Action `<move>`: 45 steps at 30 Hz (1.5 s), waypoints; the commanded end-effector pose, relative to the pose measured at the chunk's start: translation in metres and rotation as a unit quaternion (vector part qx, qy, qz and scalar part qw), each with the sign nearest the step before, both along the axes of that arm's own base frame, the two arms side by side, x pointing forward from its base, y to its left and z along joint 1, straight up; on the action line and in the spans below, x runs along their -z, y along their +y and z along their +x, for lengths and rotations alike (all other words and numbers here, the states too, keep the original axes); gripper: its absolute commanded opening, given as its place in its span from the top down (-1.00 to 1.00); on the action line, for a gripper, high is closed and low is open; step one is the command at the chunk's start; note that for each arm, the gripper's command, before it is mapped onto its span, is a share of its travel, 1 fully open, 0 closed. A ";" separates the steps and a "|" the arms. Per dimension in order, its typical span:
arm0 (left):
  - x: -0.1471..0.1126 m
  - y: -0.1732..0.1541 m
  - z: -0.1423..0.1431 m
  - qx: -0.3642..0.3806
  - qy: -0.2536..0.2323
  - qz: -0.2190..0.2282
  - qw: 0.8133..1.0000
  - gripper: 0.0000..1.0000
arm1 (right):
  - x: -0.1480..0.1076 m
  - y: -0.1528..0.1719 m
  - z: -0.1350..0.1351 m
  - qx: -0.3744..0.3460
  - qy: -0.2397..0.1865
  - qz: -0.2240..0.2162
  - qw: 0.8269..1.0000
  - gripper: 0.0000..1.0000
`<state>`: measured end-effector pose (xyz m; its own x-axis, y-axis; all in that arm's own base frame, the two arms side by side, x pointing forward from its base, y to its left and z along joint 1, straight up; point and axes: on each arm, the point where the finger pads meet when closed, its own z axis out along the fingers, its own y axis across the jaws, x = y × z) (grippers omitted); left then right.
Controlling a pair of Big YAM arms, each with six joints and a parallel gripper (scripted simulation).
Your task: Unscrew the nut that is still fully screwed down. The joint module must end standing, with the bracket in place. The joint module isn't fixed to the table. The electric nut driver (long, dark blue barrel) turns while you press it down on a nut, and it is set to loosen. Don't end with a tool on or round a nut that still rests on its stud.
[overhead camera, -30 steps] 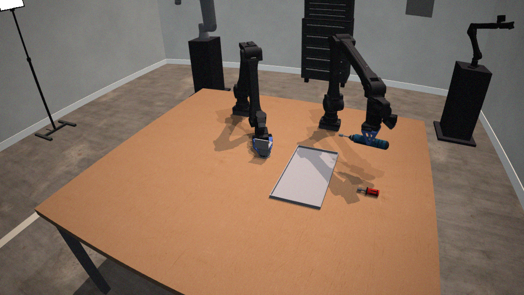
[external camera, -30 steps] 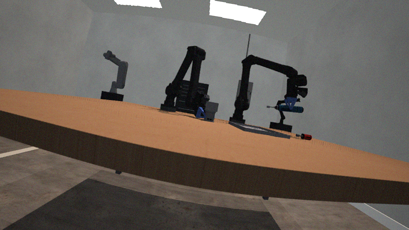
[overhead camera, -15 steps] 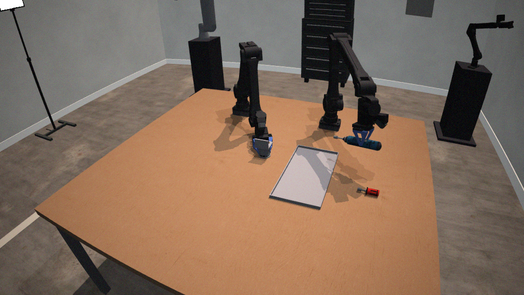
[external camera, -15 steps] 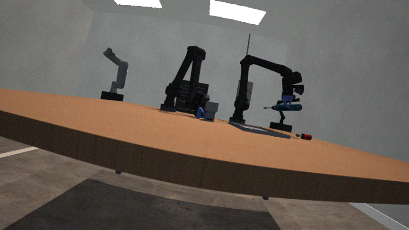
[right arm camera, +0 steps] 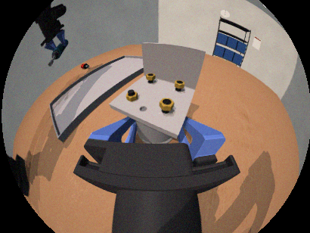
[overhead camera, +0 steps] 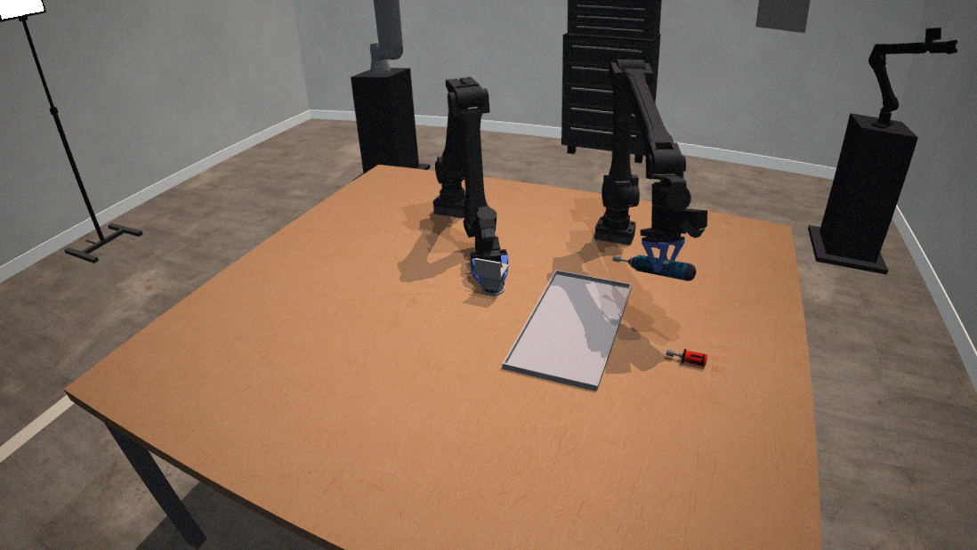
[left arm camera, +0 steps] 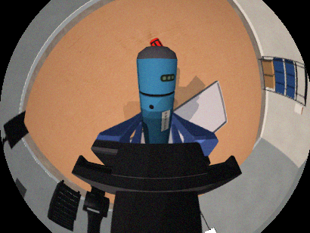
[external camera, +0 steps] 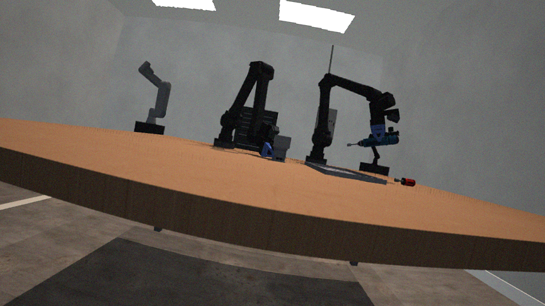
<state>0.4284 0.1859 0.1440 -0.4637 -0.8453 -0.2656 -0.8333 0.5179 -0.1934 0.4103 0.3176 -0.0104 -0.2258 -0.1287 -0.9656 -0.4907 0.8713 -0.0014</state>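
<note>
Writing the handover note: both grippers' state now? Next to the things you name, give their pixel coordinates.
Left gripper (overhead camera: 661, 264) (external camera: 377, 140) (left arm camera: 156, 132): closed on the electric nut driver (overhead camera: 676, 268) (external camera: 383, 141) (left arm camera: 156, 83), held off the table.
Right gripper (right arm camera: 156, 132): closed around the joint module (right arm camera: 153, 132), under the bracket (right arm camera: 170, 113).
</note>
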 end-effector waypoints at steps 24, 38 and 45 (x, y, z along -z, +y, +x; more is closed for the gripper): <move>-0.031 -0.061 0.035 0.123 -0.105 0.063 0.985 0.17 | 0.016 -0.003 -0.003 -0.001 0.013 -0.017 1.000 -0.17; -0.053 -0.098 0.053 0.187 -0.168 0.096 0.963 0.17 | 0.016 -0.003 -0.003 -0.001 0.013 -0.017 1.000 -0.17; -0.047 -0.123 0.049 0.220 -0.184 0.104 0.952 0.17 | 0.016 -0.003 -0.003 -0.001 0.013 -0.017 1.000 -0.17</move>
